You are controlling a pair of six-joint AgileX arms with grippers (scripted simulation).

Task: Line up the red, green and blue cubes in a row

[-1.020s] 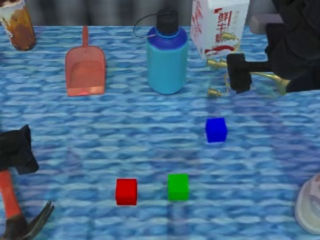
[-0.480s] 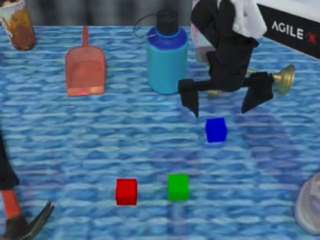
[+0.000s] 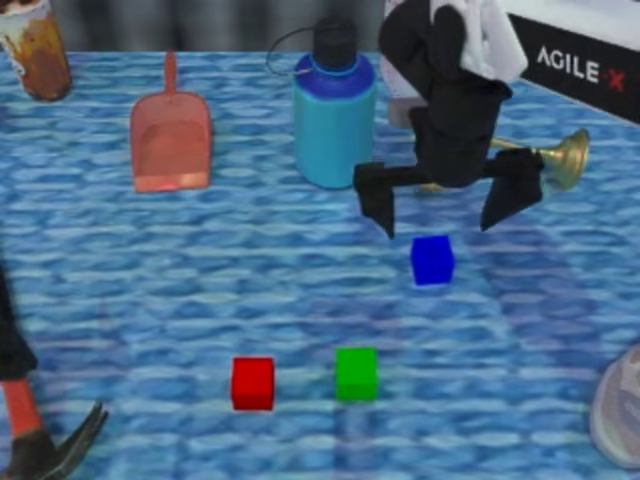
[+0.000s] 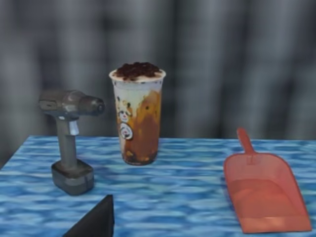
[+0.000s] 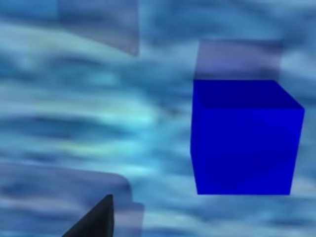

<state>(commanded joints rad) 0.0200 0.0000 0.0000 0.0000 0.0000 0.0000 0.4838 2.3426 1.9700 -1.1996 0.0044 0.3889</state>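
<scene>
Blue-patterned table point(image 3: 150, 280) carries the blue cube point(image 3: 432, 260); the right gripper point(image 3: 438, 212) hangs above it, fingers spread wide.

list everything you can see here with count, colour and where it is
red cube: 1, red, front of table, left of green cube
green cube: 1, green, front centre
blue cube: 1, blue, mid table, right of centre, below the right gripper
bottle: 1, teal and blue, back centre
scoop: 1, salmon red, back left
drink cup: 1, brown and white, back left corner
drill: 1, grey, beside the cup
hammer: 1, red handle, front left corner
trumpet: 1, brass, back right
table: 1, blue
right gripper: black, open, above the blue cube
left arm: black, left edge
</scene>
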